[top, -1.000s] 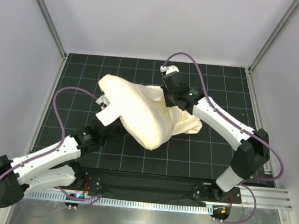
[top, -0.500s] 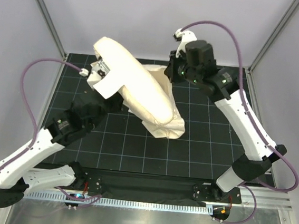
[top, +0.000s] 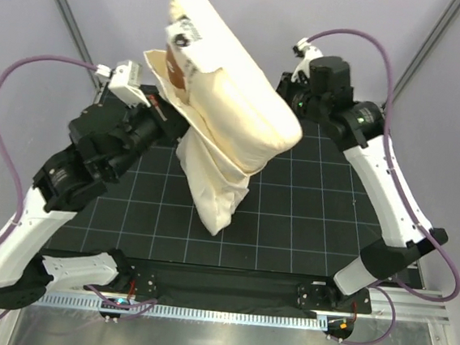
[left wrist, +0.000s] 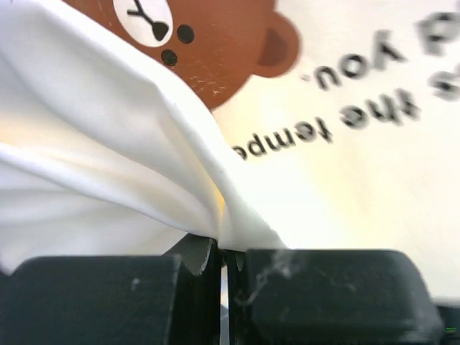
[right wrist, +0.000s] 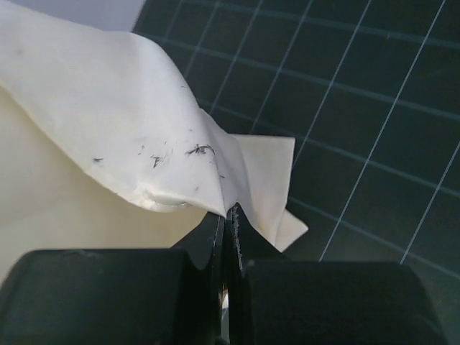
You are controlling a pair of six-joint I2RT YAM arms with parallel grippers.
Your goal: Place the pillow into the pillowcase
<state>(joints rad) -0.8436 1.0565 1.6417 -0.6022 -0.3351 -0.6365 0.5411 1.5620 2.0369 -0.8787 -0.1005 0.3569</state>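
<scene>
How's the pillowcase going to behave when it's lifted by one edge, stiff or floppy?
Probably floppy: the pillowcase hangs down in limp folds. Likely thin and light: the right tool holds it by one small pinched fold. It could slip from so narrow a pinch, though the left tool pinches fabric too.

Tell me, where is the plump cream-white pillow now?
Overhead, the plump cream-white pillow is aloft mid-scene between the left arm and right arm, its top poking out of the limp cream pillowcase, which hangs toward the black mat.
</scene>
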